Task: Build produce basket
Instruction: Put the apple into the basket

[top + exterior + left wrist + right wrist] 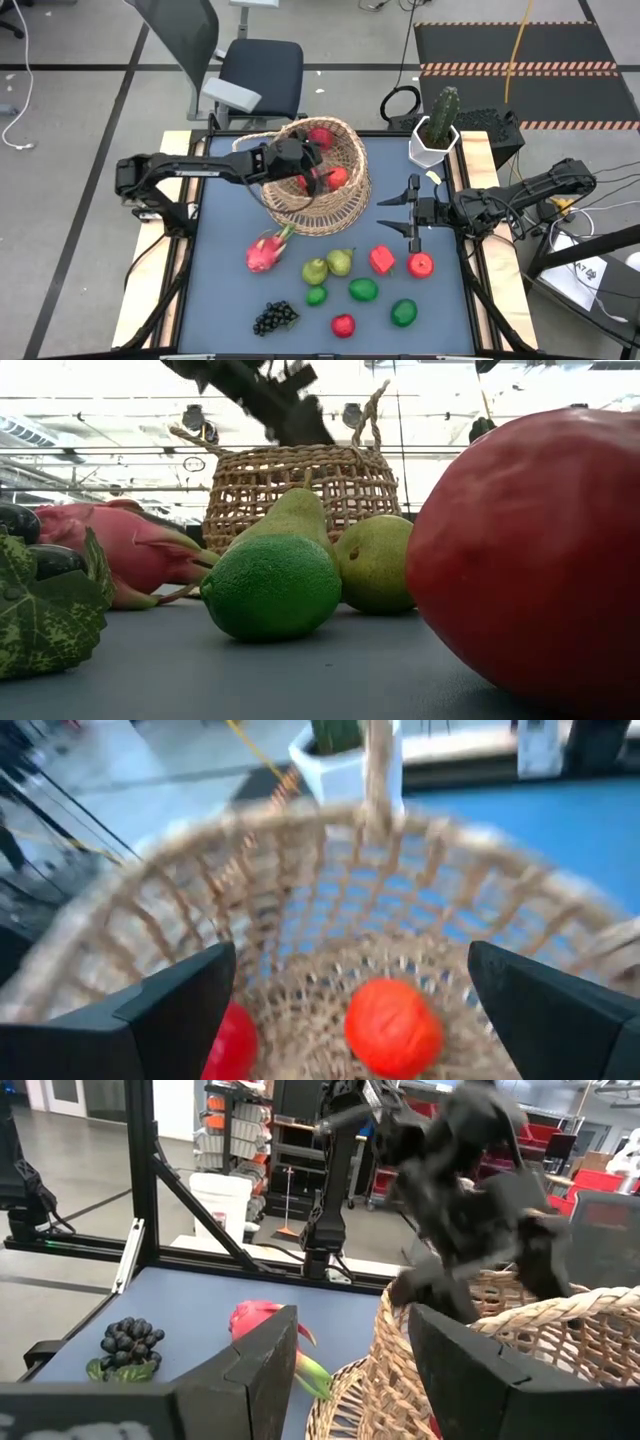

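The left gripper (305, 160) hangs over the basket (340, 205), its fingers (180, 1010) spread as wide as they go and holding nothing; from its wrist view two red fruits (392, 1025) lie on the woven floor directly below, which suggests the arm is placed there to drop produce in rather than to grasp anything. The basket sits at the far middle of the table (225, 310), standing upright, so its mouth faces straight up and its handle arches across the top; that position probably makes it easier to reach into. Just near of its rim lies the dragon fruit (264, 252), long axis running from the near-left to the far-right, its leafy tip pointing at the basket. Farther near is the grape bunch (275, 317), lying across the table. In the middle stand two pears (328, 266) side by side, stems toward the far edge, with limes (362, 290) and other green and red rounds scattered on toward the right, all still waiting on the table. The right gripper (413, 212) waits just right of the basket, fingers pointing left at its wall, about half parted and empty. A cactus pot (435, 140) stands at the far right.
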`<control>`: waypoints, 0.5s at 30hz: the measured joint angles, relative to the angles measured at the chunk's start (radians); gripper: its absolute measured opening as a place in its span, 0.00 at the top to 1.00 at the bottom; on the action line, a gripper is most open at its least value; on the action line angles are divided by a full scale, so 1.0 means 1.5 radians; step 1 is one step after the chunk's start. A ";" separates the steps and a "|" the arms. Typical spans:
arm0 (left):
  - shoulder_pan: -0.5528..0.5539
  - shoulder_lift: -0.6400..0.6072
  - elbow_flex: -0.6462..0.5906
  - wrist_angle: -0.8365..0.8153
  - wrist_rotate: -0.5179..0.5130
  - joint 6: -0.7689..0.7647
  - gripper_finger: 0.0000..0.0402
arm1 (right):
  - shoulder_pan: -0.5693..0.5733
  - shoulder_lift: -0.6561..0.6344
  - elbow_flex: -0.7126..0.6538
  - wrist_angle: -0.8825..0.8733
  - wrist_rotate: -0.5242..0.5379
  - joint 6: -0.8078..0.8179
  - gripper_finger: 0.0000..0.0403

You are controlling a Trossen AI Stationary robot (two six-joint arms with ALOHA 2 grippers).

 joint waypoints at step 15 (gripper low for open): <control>-0.157 -0.226 0.000 -0.113 -0.167 -0.041 0.01 | 0.000 0.000 0.000 -0.059 0.052 0.035 0.54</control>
